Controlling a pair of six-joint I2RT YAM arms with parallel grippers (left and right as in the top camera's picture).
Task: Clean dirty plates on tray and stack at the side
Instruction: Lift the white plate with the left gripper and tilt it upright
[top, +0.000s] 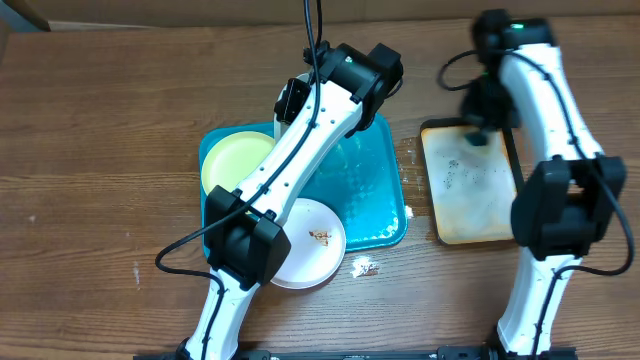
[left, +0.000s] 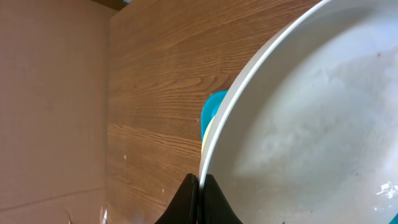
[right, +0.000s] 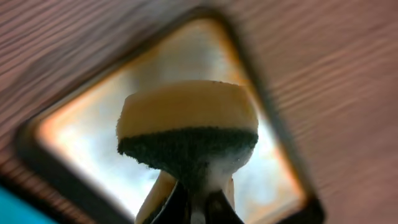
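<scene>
Wood table (top: 100, 150): left jaws clamp white plate (left: 311, 124); right jaws clamp sponge (right: 186, 118) above tan tray (top: 470, 190).

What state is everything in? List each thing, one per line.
Large teal rectangular plastic tray: flat on table, holding plates.
Pale yellow-green round plate: lying in tray.
Smeared white round plate: dirty, overhanging tray's near rim.
Other white round plate: rim clamped by left fingers.
Yellow-and-green sponge: clamped by right fingers over tan black-rimmed tray.

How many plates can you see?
3. A yellow-green plate lies at the left of the teal tray; a smeared white plate overhangs its front edge; a second white plate is pinched by its rim in the left gripper, half hidden overhead.
</scene>
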